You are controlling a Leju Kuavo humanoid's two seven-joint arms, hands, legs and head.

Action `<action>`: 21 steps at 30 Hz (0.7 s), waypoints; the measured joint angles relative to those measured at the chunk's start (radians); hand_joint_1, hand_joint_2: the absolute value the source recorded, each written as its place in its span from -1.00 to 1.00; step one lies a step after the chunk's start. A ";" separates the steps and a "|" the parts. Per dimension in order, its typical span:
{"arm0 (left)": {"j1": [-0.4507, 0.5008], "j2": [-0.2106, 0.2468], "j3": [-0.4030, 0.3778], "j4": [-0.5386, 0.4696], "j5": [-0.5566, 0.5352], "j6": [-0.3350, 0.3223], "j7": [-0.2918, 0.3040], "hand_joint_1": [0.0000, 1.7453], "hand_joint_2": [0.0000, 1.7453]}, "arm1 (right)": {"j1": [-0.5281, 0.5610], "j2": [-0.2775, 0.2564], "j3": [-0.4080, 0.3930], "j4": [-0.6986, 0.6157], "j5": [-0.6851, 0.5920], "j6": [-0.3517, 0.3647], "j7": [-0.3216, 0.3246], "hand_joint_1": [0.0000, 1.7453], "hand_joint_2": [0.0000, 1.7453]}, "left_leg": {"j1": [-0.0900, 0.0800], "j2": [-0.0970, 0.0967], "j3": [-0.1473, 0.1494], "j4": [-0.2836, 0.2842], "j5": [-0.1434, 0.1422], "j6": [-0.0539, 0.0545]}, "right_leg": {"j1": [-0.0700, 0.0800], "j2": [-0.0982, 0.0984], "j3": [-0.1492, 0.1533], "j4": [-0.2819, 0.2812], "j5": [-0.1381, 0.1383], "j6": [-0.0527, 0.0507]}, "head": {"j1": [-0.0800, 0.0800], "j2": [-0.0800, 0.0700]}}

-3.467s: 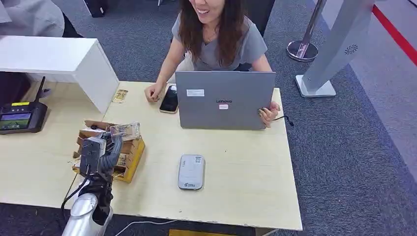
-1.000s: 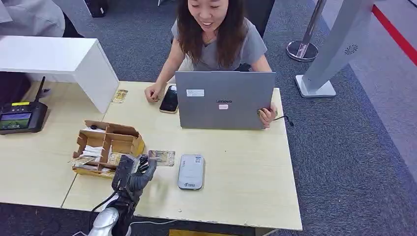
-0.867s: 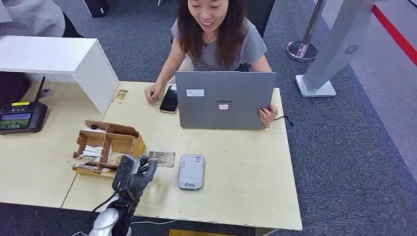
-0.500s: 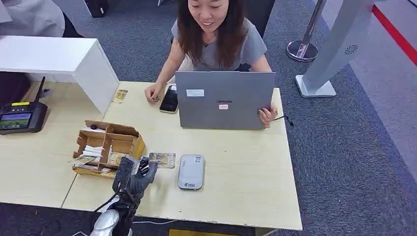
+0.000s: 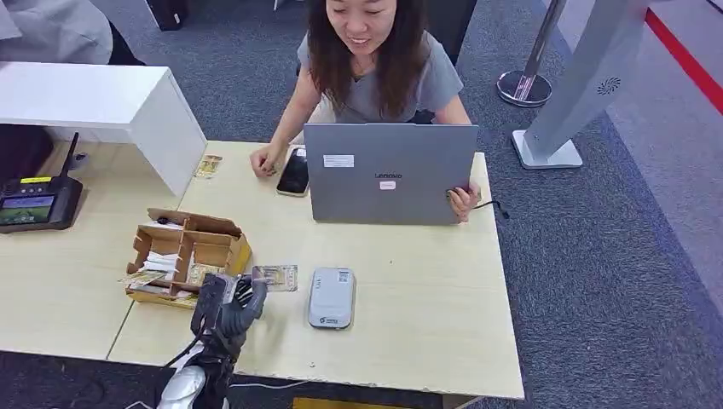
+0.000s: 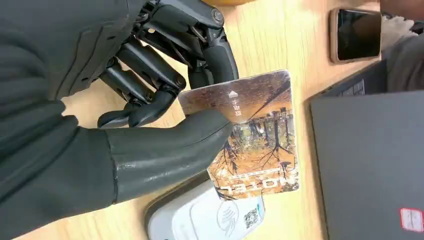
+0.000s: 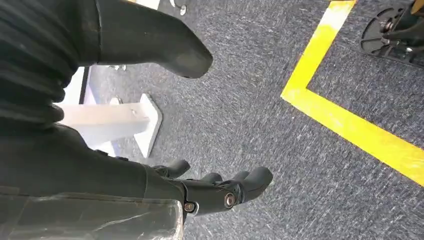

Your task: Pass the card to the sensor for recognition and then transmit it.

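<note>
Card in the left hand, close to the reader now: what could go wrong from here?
The left hand pinches the card by one end only, so it could twist or slip. The card sits beside the grey reader, barely over it, so the scan may fail. A swing onward might hit the laptop.

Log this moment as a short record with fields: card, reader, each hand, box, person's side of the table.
card: pinched by the left hand between thumb and fingers; card held above the table, beside the reader
reader: grey card reader flat on the table, near the front edge
right hand: right hand hangs over grey carpet, holding nothing, fingers apart
box: cardboard box with compartments holding more cards, left of the reader
person's side: laptop open, phone lying beside it
</note>
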 joint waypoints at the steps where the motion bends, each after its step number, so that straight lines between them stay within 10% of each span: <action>1: -0.005 0.000 0.004 0.006 0.003 0.000 0.001 1.00 1.00 | 0.000 0.000 0.003 0.000 0.000 0.000 0.000 -1.00 1.00 | 0.000 0.000 0.000 0.000 0.000 0.000 | 0.000 0.000 0.000 0.000 0.000 0.000 | 0.000 0.000; 21: -0.111 0.002 0.022 0.088 -0.049 0.043 -0.004 1.00 1.00 | -0.008 0.000 0.016 0.002 0.001 0.014 0.005 -1.00 1.00 | 0.000 0.000 0.000 0.000 0.000 0.000 | 0.000 0.000 0.000 0.000 0.000 0.000 | 0.000 0.000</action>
